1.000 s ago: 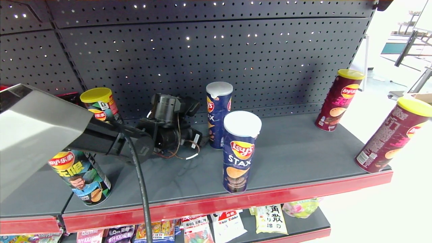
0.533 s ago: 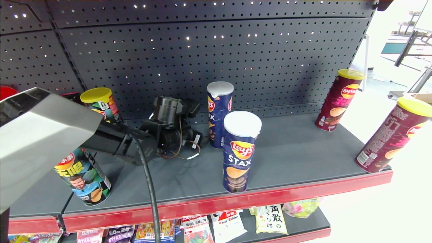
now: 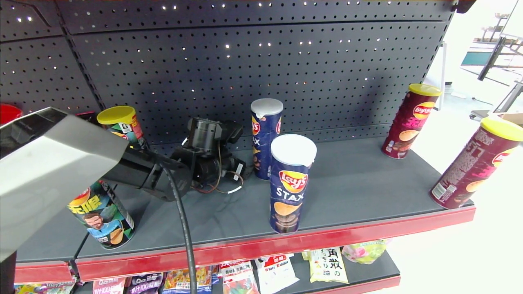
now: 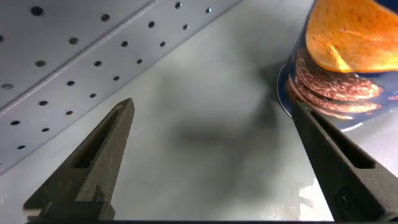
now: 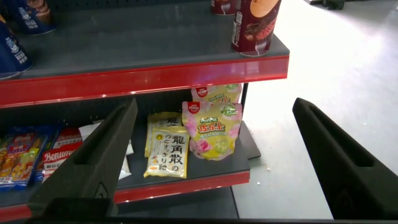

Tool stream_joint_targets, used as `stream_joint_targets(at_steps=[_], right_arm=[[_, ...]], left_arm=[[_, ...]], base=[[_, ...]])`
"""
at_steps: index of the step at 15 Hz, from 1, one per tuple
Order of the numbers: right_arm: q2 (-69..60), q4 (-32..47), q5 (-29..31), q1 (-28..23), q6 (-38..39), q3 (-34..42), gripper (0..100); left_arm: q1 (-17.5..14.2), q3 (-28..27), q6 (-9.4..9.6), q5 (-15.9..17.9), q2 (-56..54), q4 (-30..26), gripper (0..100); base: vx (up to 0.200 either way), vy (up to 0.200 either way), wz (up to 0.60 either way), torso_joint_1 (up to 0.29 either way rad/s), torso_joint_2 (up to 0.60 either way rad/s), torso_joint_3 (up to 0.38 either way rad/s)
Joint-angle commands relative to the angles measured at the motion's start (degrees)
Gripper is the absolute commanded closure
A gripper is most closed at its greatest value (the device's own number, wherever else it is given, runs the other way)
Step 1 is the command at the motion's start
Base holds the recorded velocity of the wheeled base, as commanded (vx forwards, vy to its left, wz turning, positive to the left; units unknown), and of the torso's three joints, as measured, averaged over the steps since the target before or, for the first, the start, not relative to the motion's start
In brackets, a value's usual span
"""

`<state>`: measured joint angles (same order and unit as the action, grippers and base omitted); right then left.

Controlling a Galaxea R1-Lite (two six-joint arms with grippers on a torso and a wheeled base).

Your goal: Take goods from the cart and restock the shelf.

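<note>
Six chip cans stand upright on the shelf (image 3: 359, 183), paired front and back, likely so each flavour keeps its own lane. Two green cans (image 3: 102, 216) sit at the left end, and two maroon cans (image 3: 410, 121) at the right end, one of them on the front right corner. In the middle, the front blue can (image 3: 291, 183) is at the front edge and the rear blue can (image 3: 264, 139) is close to the back edge, by the pegboard (image 3: 245, 61).

The left gripper (image 4: 211, 106) lies low over the shelf near that back edge. Its claw is spread apart and empty, with one finger just beside the rear blue can's base. I judge that this can stands free, deep in its lane.

The right gripper (image 5: 214, 102), also spread and empty, faces the snack bags (image 5: 211, 130) on the lower shelf, probably kept out of the way.
</note>
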<state>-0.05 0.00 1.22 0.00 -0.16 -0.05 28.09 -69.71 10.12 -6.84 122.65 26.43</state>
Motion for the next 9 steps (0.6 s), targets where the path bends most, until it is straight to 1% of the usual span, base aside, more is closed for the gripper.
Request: stream_joint_targets(at_steps=[1,6,9], right_arm=[[0.05,0.00,0.01,0.00,-0.02,-0.04,0],[0.05,0.09,0.01,0.00,-0.02,-0.04,0],[0.05,0.00,0.01,0.00,-0.02,0.05,0]], left_arm=[[0.13,-0.08,-0.01,-0.02,0.57,0.20,0],[0.57,-0.08,-0.10,-0.02,0.75,0.20,0],[1.36,-0.61,-0.19,-0.02,0.84,0.20,0]], base=[[0.000,0.000,0.00,0.000,0.00,0.000],[0.000,0.000,0.00,0.000,0.00,0.000],[0.000,0.000,0.00,0.000,0.00,0.000]])
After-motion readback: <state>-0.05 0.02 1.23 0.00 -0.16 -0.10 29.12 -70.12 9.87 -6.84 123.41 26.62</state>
